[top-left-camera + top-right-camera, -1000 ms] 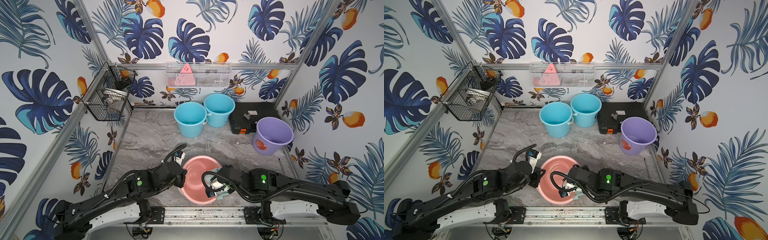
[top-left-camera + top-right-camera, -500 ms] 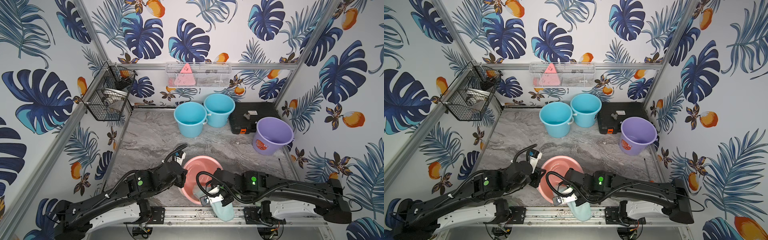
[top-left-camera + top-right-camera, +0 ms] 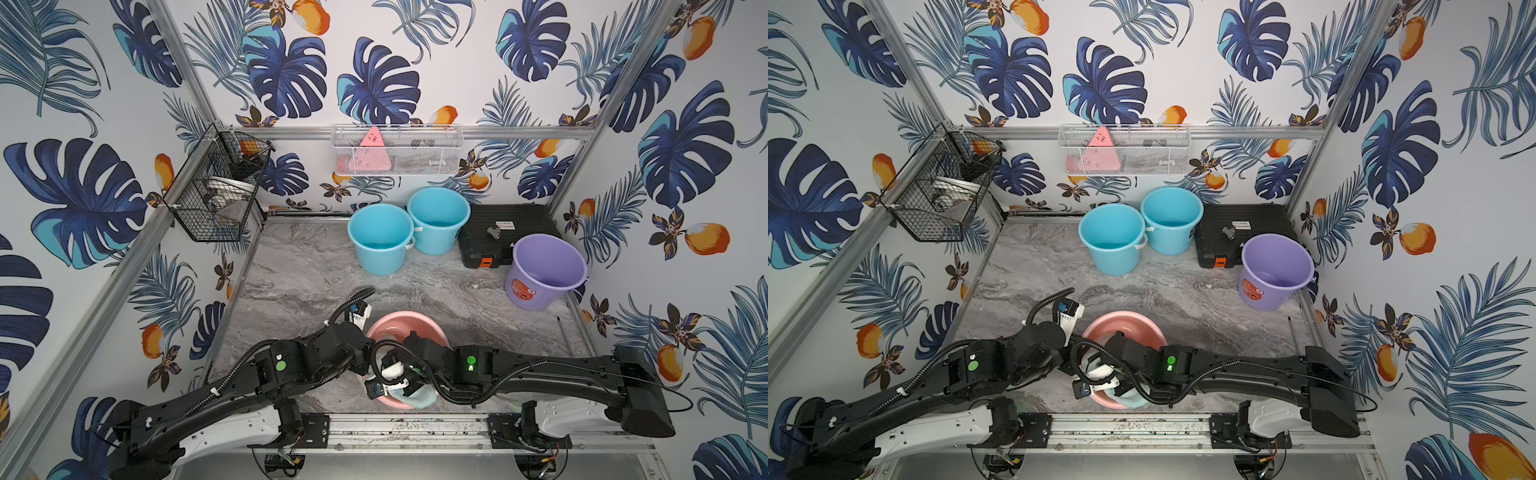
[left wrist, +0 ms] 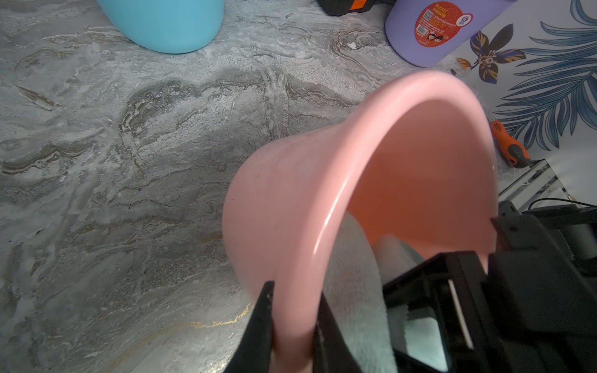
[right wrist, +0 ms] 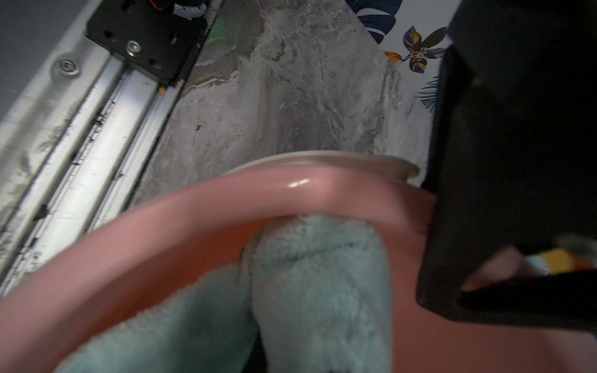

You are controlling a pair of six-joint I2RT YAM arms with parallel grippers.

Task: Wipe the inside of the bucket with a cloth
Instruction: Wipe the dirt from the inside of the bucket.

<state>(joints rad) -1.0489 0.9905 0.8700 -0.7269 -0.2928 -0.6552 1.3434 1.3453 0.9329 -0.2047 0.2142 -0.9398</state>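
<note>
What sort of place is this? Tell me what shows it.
Probably a staged robot test booth, not a real room: leaf-print wall panels on an aluminium frame, two arms on a front rail, plastic buckets on a marble-look floor.

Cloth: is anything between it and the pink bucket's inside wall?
Nothing visible does: the cloth lies against the inner wall of the pink bucket, just under its rim.

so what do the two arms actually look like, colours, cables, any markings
Both the left arm and right arm are matte black with white shells near their bases. Each carries one round green light mid-arm, a black ribbed cable hose by the wrist, and a white camera module there. The left gripper has thin black fingers.
</note>
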